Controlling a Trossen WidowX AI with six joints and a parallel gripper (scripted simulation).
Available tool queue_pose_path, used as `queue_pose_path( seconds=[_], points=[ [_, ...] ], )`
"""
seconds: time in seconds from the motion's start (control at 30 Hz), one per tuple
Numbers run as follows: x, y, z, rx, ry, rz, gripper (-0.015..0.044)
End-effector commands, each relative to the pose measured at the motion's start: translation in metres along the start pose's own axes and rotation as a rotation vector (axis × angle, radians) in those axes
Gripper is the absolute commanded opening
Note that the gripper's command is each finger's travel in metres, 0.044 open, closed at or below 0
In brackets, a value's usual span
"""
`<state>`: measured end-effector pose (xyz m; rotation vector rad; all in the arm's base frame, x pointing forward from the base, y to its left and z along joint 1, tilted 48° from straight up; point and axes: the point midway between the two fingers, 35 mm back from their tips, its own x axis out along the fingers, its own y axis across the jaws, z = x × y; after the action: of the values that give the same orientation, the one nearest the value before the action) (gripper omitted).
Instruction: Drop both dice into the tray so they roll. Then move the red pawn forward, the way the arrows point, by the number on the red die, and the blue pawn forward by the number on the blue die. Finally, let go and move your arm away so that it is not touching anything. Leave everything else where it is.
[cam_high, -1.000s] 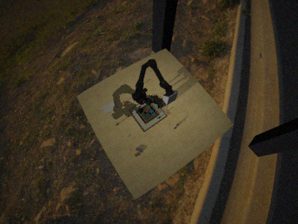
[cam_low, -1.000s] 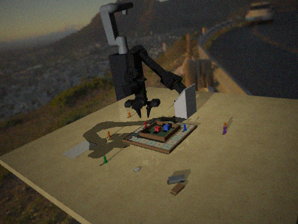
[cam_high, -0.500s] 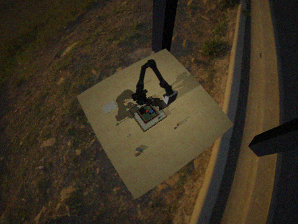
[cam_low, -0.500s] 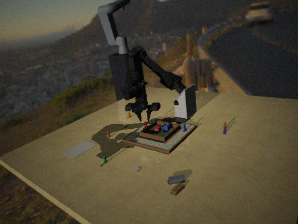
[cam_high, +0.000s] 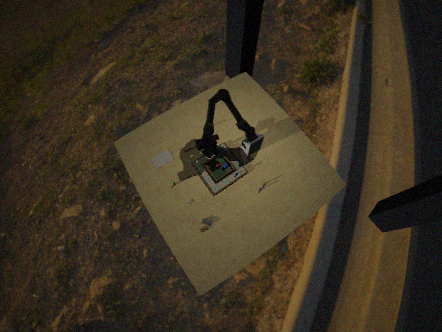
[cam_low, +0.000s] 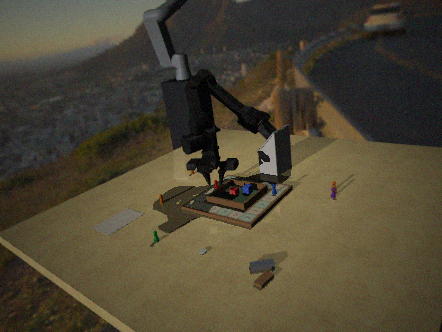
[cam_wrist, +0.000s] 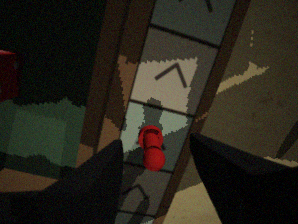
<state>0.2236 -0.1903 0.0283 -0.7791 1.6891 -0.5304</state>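
Note:
The red pawn (cam_wrist: 151, 147) (cam_low: 216, 184) stands on a track square of the game board (cam_low: 225, 216) (cam_wrist: 170, 75), whose arrows point ahead in the wrist view. My gripper (cam_wrist: 156, 143) (cam_low: 206, 179) hangs just above the pawn with a finger on either side of it. The fingers are half open and clear of it. The red die (cam_low: 233, 190) (cam_high: 217, 164) (cam_wrist: 7, 75) and the blue die (cam_low: 247, 188) (cam_high: 224, 165) lie in the tray (cam_low: 240, 202) at the board's middle. The blue pawn (cam_low: 274, 189) stands on the board's far right edge.
A white box (cam_low: 275, 155) (cam_high: 251, 145) stands behind the board. A purple pawn (cam_low: 333, 190), a green pawn (cam_low: 155, 236) and an orange pawn (cam_low: 161, 199) stand on the table. A grey patch (cam_low: 118, 221) lies left; a grey block (cam_low: 262, 265) and a brown block (cam_low: 263, 280) lie in front.

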Motion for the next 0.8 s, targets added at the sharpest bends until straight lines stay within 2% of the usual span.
queue_pose_path(
  seconds=[0.0,0.13,0.53,0.77],
  points=[
    [0.005,0.003,-0.002,-0.01,0.007,0.007,0.0174],
    [0.005,0.003,-0.002,-0.01,0.007,0.007,0.0069],
    [0.004,0.003,-0.001,-0.01,0.007,0.008,0.0],
    [-0.029,0.003,0.005,-0.01,-0.001,0.021,0.0]
  ],
)
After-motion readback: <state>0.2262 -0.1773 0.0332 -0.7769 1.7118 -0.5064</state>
